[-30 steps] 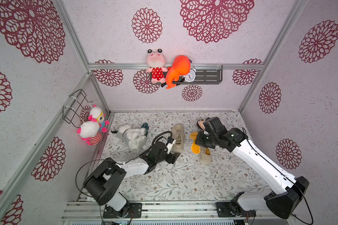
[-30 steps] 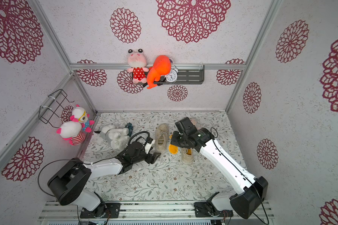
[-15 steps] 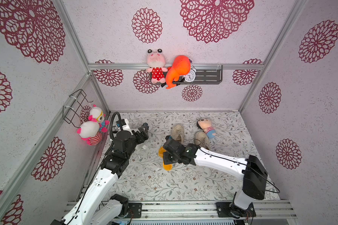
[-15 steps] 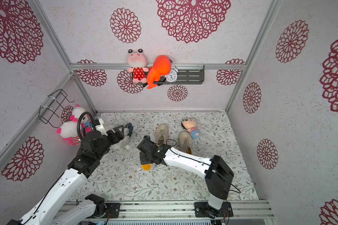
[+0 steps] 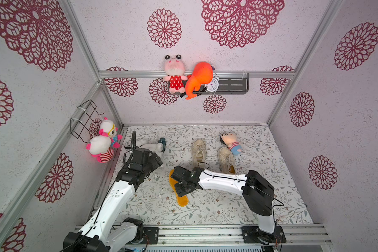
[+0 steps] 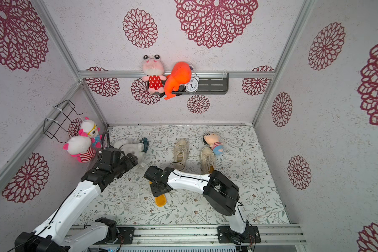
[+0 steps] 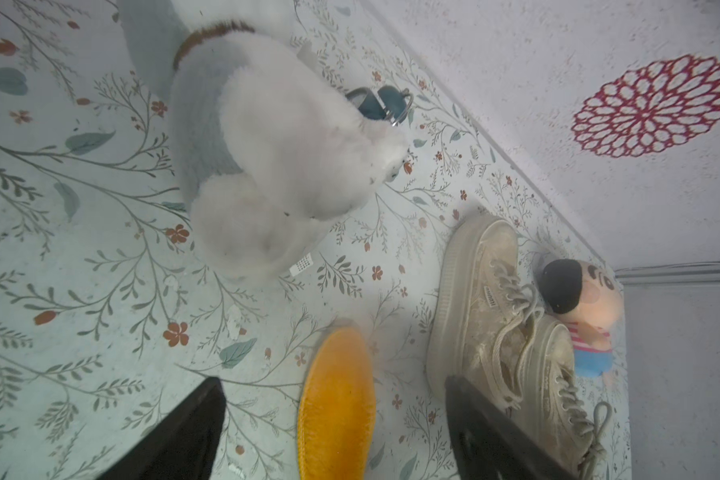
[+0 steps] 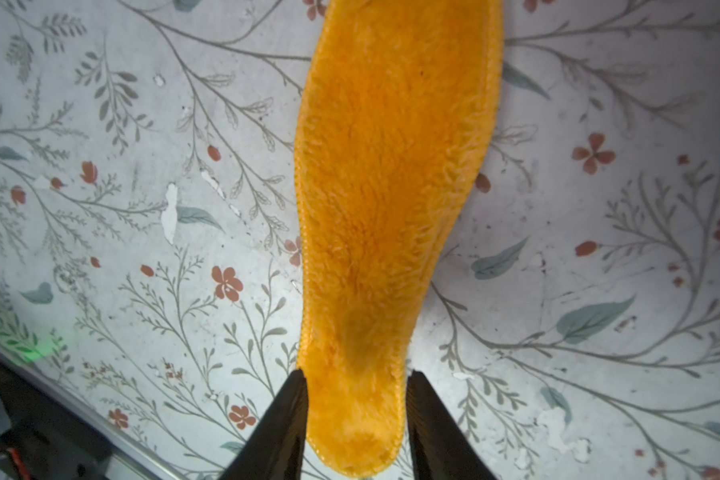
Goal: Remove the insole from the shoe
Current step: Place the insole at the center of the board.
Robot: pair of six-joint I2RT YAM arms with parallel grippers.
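An orange insole [image 5: 181, 199] lies flat on the floral table [image 5: 216, 209], out of the two beige sneakers: one shoe [image 5: 198, 150] and its mate [image 5: 226, 159] stand side by side just behind it, toward the back wall. The right gripper [image 8: 355, 374] hangs over the insole's narrow end, its black fingers [image 8: 283, 424] parted and flanking the fleecy edges; whether they touch them cannot be told. The left gripper [image 7: 333, 379] hovers apart, near a white plush toy [image 7: 275, 158], fingers spread wide with nothing between them. A small doll [image 5: 229, 141] lies just beside the mate's toe.
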